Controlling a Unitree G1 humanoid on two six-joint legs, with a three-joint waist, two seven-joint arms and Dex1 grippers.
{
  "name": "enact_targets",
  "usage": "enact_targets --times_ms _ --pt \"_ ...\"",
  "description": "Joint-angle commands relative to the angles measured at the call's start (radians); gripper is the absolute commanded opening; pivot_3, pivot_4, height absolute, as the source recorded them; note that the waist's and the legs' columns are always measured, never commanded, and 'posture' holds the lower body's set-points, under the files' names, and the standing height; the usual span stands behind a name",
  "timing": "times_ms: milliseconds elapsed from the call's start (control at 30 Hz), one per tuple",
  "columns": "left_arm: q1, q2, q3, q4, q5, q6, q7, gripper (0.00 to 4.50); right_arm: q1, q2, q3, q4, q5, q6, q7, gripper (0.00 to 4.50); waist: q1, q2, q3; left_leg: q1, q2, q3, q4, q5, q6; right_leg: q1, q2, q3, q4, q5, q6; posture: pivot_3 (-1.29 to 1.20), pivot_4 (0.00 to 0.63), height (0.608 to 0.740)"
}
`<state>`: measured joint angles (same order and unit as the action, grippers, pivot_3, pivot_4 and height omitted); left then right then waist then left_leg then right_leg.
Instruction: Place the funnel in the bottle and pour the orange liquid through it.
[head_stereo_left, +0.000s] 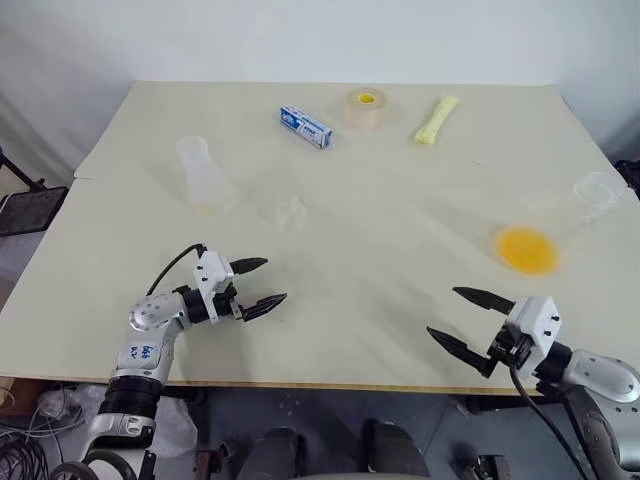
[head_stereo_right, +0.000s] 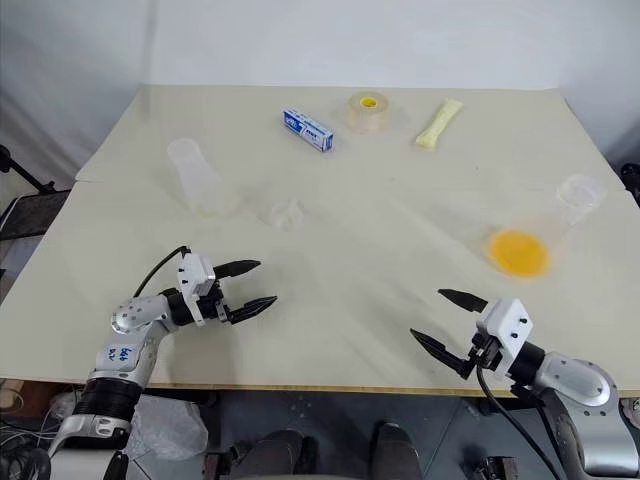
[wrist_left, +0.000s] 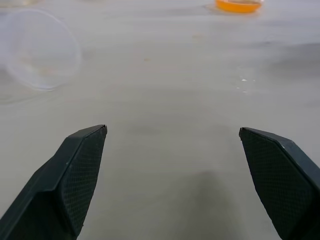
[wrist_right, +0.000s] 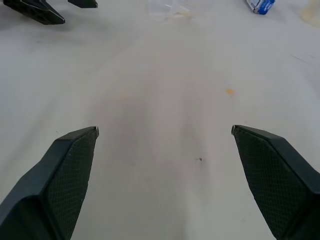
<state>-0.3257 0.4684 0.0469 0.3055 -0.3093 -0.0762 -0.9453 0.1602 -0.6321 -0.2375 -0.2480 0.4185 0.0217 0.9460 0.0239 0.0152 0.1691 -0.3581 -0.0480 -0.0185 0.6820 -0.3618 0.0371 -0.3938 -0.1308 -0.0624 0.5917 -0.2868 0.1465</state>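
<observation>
Funnel (head_stereo_left: 291, 210) looks light, slippery, thin-walled; take it by its rim. Both pincers, left pincer (head_stereo_left: 256, 286) and right pincer (head_stereo_left: 461, 318), gape wide, empty.

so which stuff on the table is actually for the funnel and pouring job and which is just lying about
For the job:
- funnel, near the middle of the table
- bottle, on the left
- orange liquid, in the clear vessel on the right

Lying about:
- blue and white box
- tape roll
- pale yellow packet
</observation>
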Motion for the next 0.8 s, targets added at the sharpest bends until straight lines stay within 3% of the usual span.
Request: enact_targets --times_ms 33,400,800 --pt "0.031 0.019 0.086 -0.078 -0.019 0.021 0.089 4.5 -0.022 -0.003 0.006 0.008 0.013 -0.017 0.018 4.47 0.0 0.0 0.0 0.0 0.0 0.0 0.0 0.0 0.0 0.0 0.0 0.0 0.0 0.0 0.0 0.0 0.15 0.74" --pt "0.17 0.098 0.263 -0.241 -0.024 0.12 0.244 4.5 -0.139 0.01 0.062 0.085 0.005 -0.021 0.044 4.47 0.002 -0.001 0.0 0.0 0.001 0.0 0.0 0.0 -0.001 0.0 -0.001 0.0 0.0 0.0 0.0 0.0 0.15 0.74" --pt "-0.201 0.075 0.254 0.129 0.078 0.074 0.479 4.5 -0.153 0.039 0.085 0.032 0.017 -0.015 0.008 4.47 0.0 -0.002 0.001 0.0 -0.002 -0.001 0.001 0.0 0.0 -0.001 0.0 -0.004 0.004 0.0 0.001 0.0 0.15 0.74"
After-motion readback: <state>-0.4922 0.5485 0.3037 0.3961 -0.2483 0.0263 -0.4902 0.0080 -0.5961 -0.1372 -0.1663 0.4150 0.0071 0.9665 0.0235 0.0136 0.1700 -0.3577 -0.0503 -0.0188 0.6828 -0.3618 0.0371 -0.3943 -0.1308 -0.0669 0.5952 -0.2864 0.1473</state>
